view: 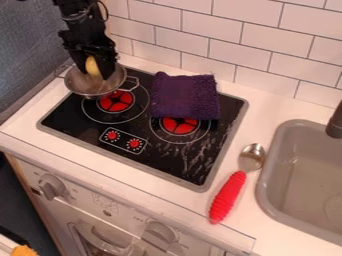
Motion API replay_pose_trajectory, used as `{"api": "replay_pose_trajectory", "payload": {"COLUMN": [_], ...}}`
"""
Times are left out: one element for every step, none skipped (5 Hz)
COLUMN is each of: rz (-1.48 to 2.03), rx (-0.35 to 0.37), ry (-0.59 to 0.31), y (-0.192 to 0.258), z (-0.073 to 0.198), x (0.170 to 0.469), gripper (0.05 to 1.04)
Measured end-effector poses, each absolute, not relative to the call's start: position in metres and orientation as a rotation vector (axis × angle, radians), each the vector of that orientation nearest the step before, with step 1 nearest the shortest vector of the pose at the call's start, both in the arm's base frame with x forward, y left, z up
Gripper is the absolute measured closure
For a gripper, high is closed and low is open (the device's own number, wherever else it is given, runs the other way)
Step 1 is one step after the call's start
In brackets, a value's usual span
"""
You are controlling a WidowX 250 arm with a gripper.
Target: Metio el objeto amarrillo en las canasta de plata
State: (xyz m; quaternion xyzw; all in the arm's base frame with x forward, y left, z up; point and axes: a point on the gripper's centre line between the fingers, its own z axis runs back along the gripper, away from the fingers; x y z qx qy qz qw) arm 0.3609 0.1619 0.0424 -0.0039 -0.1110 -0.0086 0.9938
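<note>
Evidently, the jaws are clamped on the yellow object [92, 66], over the bowl [92, 87]. Such alignment suits direct release.

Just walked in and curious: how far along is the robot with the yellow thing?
Nearly finished, it seems. The yellow object looks already picked up and brought to the silver basket. It is between the jaws of the gripper, over the basket. Letting go and backing away appear left.
</note>
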Motion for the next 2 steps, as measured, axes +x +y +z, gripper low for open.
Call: {"api": "replay_pose_trajectory", "payload": {"rz": [-0.020, -0.007], "rx": [0.004, 0.017], "ry": [-0.208, -0.202], "y": [0.1641, 0.1664], "z": [0.0329, 0.0277], "x": [0.3607, 0.3573], "gripper": [0.405, 0.405]}}
